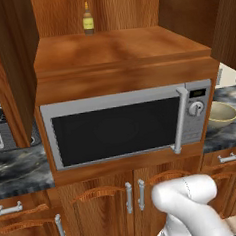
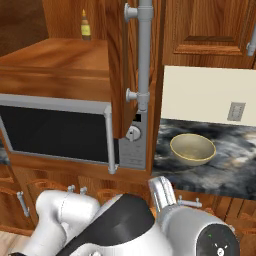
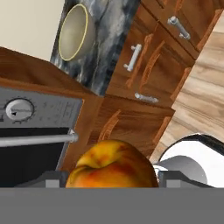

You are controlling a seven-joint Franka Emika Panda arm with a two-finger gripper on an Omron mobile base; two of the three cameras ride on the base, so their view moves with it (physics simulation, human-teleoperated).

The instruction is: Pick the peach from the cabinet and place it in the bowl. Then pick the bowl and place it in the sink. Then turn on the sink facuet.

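In the hand view the peach (image 3: 111,164), orange-yellow with red blush, sits between my two dark fingertips (image 3: 52,178), and my gripper (image 3: 113,180) is shut on it. The hand is in front of the microwave, above counter height. The pale yellow-tan bowl (image 1: 221,114) (image 2: 193,148) (image 3: 76,33) stands empty on the dark marble counter (image 2: 225,170) to the right of the microwave, apart from my hand. The reddish-brown cabinet shelf (image 1: 119,47) (image 2: 55,57) lies above the microwave. A bit of grey sink (image 1: 14,138) shows at the far left; the faucet is mostly cut off there.
A slim brown bottle (image 1: 87,19) (image 2: 86,26) stands at the back of the shelf. The silver microwave (image 1: 125,124) (image 2: 55,130) fills the space under it. An open cabinet door with a long silver handle (image 2: 145,55) juts out. Low cupboards with silver handles (image 1: 128,197) run below the counter.
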